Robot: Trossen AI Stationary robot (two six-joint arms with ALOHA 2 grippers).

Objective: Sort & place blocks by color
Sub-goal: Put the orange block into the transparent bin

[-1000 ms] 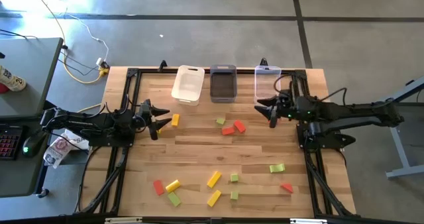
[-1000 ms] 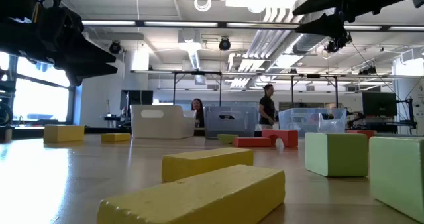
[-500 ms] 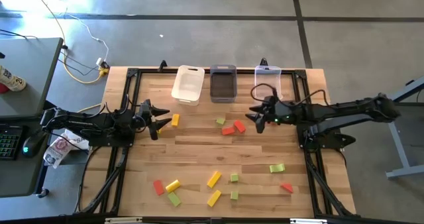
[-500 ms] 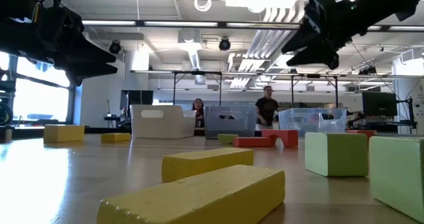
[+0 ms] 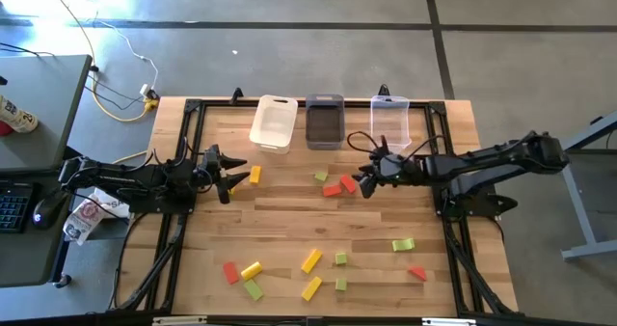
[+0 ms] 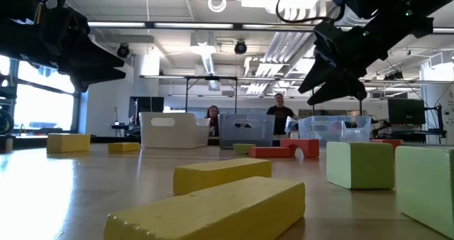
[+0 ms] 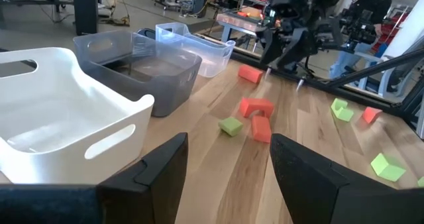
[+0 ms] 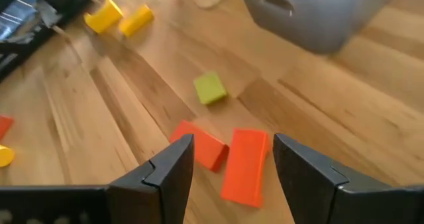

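Between your right jaws [image 8: 225, 161], spread apart: two touching red blocks [image 8: 232, 159]. Risk: closing grabs both, or nudges one aside. Left jaws [image 5: 229, 175] parked, apart.

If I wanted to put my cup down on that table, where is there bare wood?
The widest bare wood is the middle band of the table, between the red blocks near the right gripper and the front scatter of yellow blocks. It is crowded along the far edge by the three bins and at the front.
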